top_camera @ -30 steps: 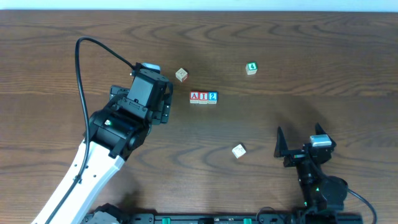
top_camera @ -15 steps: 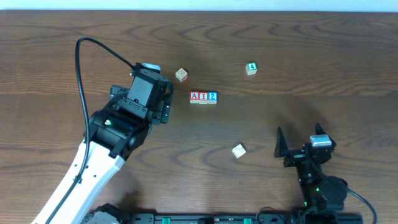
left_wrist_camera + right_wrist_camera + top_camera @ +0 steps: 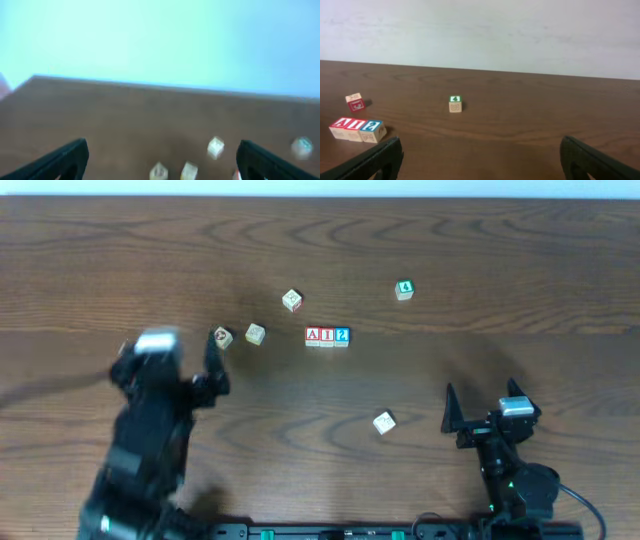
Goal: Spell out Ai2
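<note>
Letter row: three small wooden cube blocks are lined up touching one another near the middle of the dark brown wooden table [image 3: 520,250]. Overhead, a red A block [image 3: 313,335], a red I block [image 3: 327,335] and a blue 2 block [image 3: 342,335] are read from left to right.
Row from the right wrist: the same three blocks are seen at lower left, unobstructed and untouched.
Left gripper [image 3: 166,348]: it is smeared and blurred overhead, and is placed left of the row, well apart from it. In the left wrist view [image 3: 162,147] its two black fingers are spread wide, and nothing is held between them.
Right gripper [image 3: 482,395]: it is set near the table's lower right edge, far from the row. In its own view [image 3: 481,142] the fingers are parted widely, with only bare table between them.
Nearest strays: a pale wooden block with a dark mark [image 3: 223,337] looks just beside the left gripper's right finger overhead, but the finger is well above it and they do not touch. A plain pale wooden block [image 3: 255,334] sits between it and the row, apart from both.
Other strays: a red-marked pale wooden block [image 3: 292,301] is placed above and left of the row. A green-topped wooden block [image 3: 404,290] is found well to the upper right. A lone pale wooden block [image 3: 384,422] rests below the row, towards the right gripper.
</note>
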`<state>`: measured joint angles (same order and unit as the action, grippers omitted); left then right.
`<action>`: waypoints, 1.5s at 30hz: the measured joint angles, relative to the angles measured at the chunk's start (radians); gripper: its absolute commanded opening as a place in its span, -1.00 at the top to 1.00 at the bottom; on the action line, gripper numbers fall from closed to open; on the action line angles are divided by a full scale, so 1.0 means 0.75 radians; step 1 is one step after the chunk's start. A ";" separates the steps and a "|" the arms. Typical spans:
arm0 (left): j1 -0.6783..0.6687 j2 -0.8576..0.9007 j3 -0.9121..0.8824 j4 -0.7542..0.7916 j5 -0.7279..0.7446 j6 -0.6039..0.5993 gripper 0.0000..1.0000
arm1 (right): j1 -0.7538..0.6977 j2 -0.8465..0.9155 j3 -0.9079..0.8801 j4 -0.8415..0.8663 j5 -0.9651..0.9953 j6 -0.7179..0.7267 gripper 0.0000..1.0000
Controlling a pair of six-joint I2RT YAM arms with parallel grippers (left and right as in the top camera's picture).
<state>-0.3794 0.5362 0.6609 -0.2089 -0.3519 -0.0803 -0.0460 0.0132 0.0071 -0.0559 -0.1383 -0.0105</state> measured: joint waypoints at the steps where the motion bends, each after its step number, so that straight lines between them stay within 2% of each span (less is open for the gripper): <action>1: 0.007 -0.086 -0.081 0.071 -0.001 0.004 -0.91 | -0.001 -0.001 0.000 0.001 0.001 0.000 -0.98; 3: 0.013 -0.251 -0.276 0.268 0.007 0.008 -0.91 | -0.001 -0.001 0.000 0.002 0.001 0.000 -0.98; 7: 0.023 -0.439 -0.515 0.456 0.028 0.008 -0.91 | -0.001 -0.002 0.000 0.001 0.001 0.000 -0.99; 15: 0.130 -0.614 -0.848 0.826 0.125 -0.035 -0.91 | -0.001 -0.002 0.000 0.001 0.001 0.001 -0.98; 18: 0.139 -0.659 -0.873 0.804 0.141 -0.013 -0.91 | -0.001 -0.002 0.000 0.001 0.001 0.000 -0.99; 21: 0.152 -0.684 -0.873 0.739 0.157 0.076 -0.91 | -0.001 -0.002 0.000 0.001 0.001 0.000 -0.99; 26: 0.274 -0.698 -0.873 0.588 0.288 0.139 -0.91 | -0.001 -0.002 0.000 0.001 0.001 0.000 -0.99; 35: 0.390 -0.701 -0.866 0.273 0.463 0.073 -0.91 | -0.001 -0.002 0.000 0.001 0.001 0.000 -0.99; 45: 0.401 -0.701 -0.863 0.263 0.476 0.139 -0.91 | -0.001 -0.002 0.000 0.001 0.001 0.001 -0.98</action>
<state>-0.0784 0.0105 0.0135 -0.0116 0.0051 0.0242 -0.0467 0.0120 0.0071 -0.0555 -0.1379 -0.0101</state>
